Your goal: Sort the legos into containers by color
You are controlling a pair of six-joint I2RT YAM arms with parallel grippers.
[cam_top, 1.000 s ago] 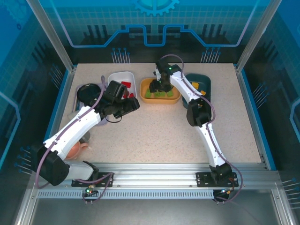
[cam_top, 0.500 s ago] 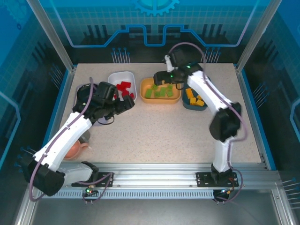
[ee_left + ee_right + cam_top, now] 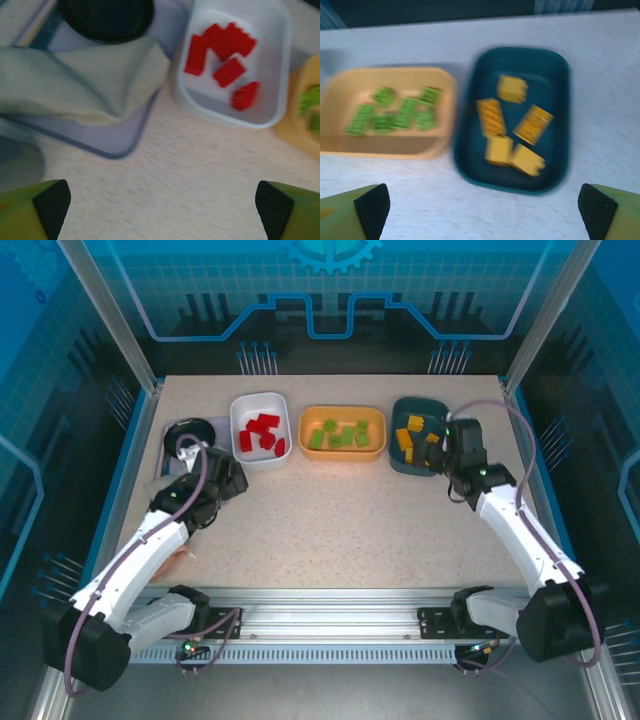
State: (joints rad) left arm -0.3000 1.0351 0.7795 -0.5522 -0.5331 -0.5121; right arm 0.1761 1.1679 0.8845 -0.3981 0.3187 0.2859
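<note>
Left fingers (image 3: 52,202), right fingers (image 3: 370,207) wide apart, empty; black dish (image 3: 105,17), cloth (image 3: 85,80) beside white bowl (image 3: 272,52).

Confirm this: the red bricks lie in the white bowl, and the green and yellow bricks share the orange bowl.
No. The yellow bricks lie in the dark teal bowl, as the right wrist view shows. The red bricks are in the white bowl and the green bricks in the orange bowl.

From high behind the near edge, the top camera takes in the whole worktop (image 3: 350,530). Both wrist cameras look down closely, sharing the orange bowl (image 3: 395,144): one left of it, one right.
</note>
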